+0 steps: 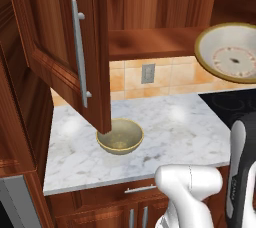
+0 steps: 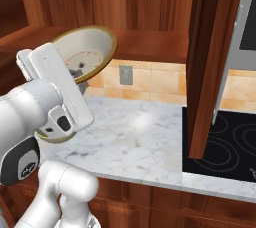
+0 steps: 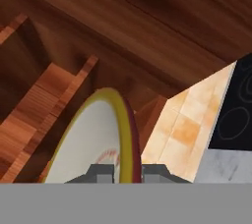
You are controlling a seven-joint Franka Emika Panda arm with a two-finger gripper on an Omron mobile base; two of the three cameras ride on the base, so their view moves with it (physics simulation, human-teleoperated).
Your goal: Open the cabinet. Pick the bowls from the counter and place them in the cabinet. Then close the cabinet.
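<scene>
The cabinet (image 1: 150, 42) stands open, its left door (image 1: 60, 47) swung out over the counter (image 1: 175, 122) and its right door (image 2: 210, 62) edge-on. My gripper (image 3: 129, 171) is shut on the yellow rim of the shallow bowl (image 3: 93, 144). The bowl (image 1: 230, 52) hangs tilted in the air just in front of the wooden shelf (image 2: 150, 42), with its speckled inside (image 2: 85, 54) facing out. The deep olive-tan bowl (image 1: 120, 135) rests upright on the marble, under the left door's lower corner.
The black stovetop (image 2: 230, 142) adjoins the counter on the right. A wall socket (image 1: 148, 73) sits in the tan tile backsplash. The left door's long silver handle (image 1: 80, 57) juts out. Lower drawers (image 1: 140, 189) run beneath the counter edge.
</scene>
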